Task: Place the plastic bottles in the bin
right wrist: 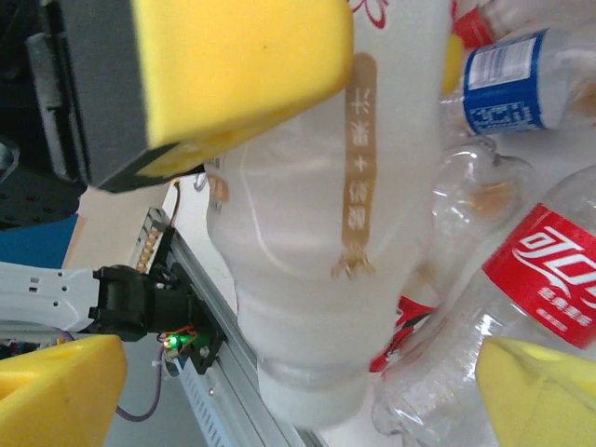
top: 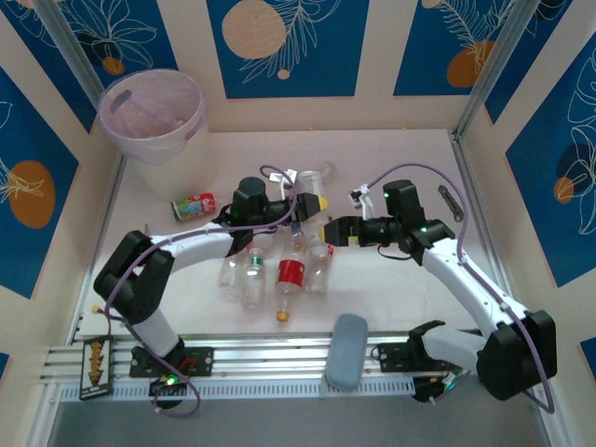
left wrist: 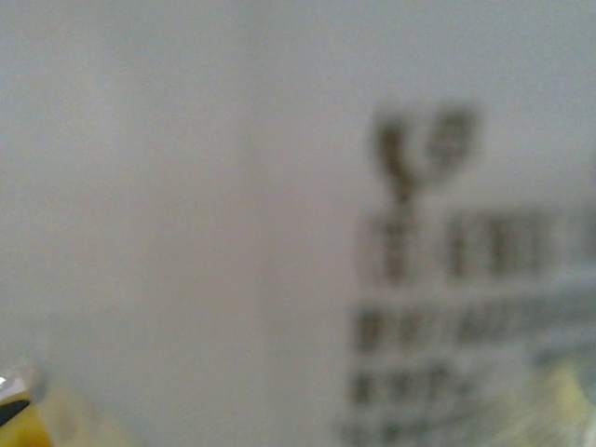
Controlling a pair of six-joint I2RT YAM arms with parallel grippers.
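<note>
Over bottle pile | milky bottle between parted fingers of right hand

Table, pale. On it: bin, far-left corner; lone can on its side nearby; bottles clustered centre; pad at near edge.

Plastic bottles; bin.
Clear bottles lie clustered mid-table; frosted bottle apparently gripped; red-labelled can lies near upright translucent bin, far-left corner.

Blurred pale bottle, probably, its dark print unreadable in the left wrist view.
</note>
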